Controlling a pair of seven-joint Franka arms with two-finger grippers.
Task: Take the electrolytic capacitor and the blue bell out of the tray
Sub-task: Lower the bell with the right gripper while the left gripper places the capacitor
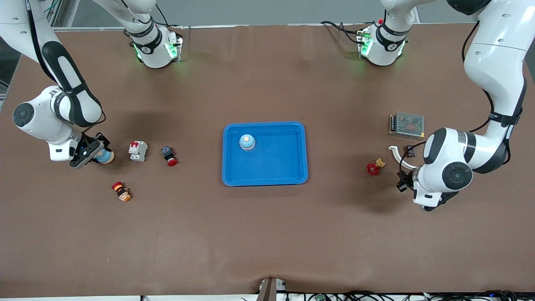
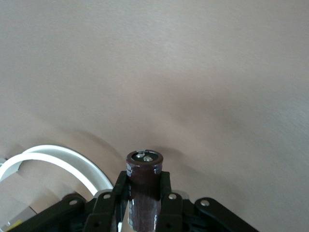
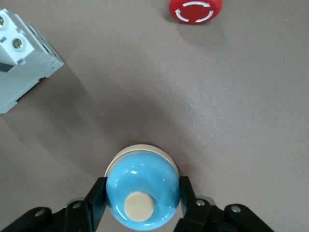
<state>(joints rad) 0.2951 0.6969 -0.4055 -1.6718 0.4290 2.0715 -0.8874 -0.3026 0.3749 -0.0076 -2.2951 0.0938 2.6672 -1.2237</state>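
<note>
Blue bell (image 3: 142,191) clamped by right gripper (image 3: 142,203), capacitor (image 2: 144,186) by left gripper (image 2: 144,203) (outside tray (image 1: 234,177)): lower gently before releasing.

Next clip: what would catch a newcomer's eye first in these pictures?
The bright blue tray in the middle of the table, with a blue bell standing in it. Toward the right arm's end, the right gripper is shut on a second blue bell, beside a white circuit breaker. Toward the left arm's end, the left gripper is shut on a dark electrolytic capacitor.
</note>
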